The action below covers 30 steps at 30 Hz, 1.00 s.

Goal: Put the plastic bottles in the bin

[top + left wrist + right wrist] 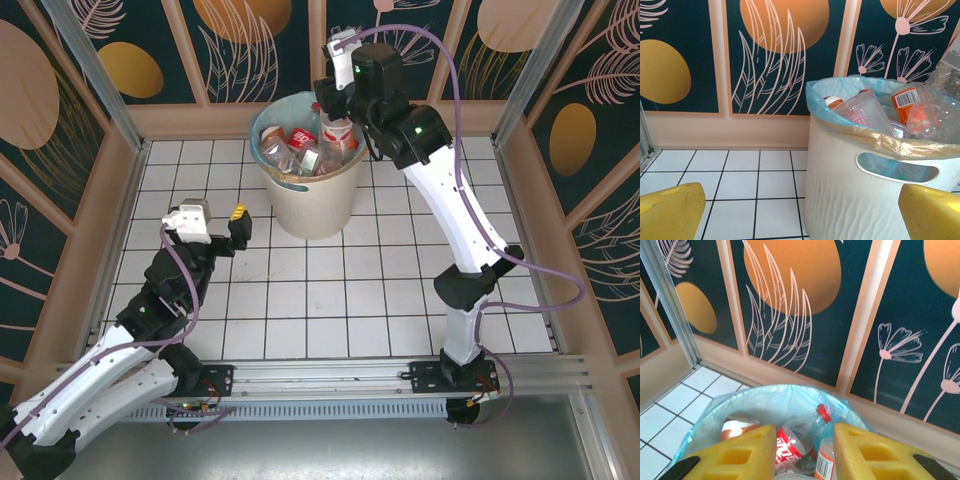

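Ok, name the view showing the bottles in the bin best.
Top external: looking down into the bin, it shows the pile of bottles. Left wrist catches a few tops over the rim; right wrist, some between its fingers.

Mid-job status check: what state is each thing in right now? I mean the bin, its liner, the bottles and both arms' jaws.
bin: upright, nearly full.
liner: in place, folded over the rim.
plastic bottles: piled inside the bin, some crumpled.
left gripper: jaws wide open, empty, raised beside the bin.
right gripper: above the bin, jaws partly closed; unclear whether they grip a bottle.
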Available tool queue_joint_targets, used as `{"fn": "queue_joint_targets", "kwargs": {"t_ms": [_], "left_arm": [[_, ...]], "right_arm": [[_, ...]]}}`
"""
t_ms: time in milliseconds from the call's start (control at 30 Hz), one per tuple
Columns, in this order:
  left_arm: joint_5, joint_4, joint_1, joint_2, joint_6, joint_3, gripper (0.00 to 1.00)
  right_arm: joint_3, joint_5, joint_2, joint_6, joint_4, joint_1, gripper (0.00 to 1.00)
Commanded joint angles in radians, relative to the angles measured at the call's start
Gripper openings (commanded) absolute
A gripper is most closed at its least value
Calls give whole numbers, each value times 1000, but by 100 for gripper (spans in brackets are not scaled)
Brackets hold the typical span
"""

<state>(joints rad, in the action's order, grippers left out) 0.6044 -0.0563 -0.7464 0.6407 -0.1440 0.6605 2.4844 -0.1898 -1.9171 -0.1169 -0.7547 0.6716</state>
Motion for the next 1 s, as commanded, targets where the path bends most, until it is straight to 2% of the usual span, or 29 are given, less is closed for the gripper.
{"fn": "queue_joint_targets", "kwargs": {"t_ms": [0, 300, 567, 733, 833, 967], "left_arm": [[-1, -15, 1, 4, -22, -5, 99], [15, 7, 1, -15, -39, -17, 99], [18, -8, 1, -3, -46, -26, 99], [14, -14, 1, 4, -45, -27, 99], [14, -14, 1, -1, -49, -27, 98], [20, -8, 1, -19, -58, -32, 99]], "right_arm": [[-25, 31, -104, 11, -197, -31, 6], [-41, 47, -239, 37, -268, -79, 5], [-30, 109, -218, 70, -177, -78, 4], [-69, 146, -116, 89, 50, -73, 4], [-214, 152, -23, 47, 267, -49, 4], [-430, 101, 79, -101, 544, 14, 4]]}}
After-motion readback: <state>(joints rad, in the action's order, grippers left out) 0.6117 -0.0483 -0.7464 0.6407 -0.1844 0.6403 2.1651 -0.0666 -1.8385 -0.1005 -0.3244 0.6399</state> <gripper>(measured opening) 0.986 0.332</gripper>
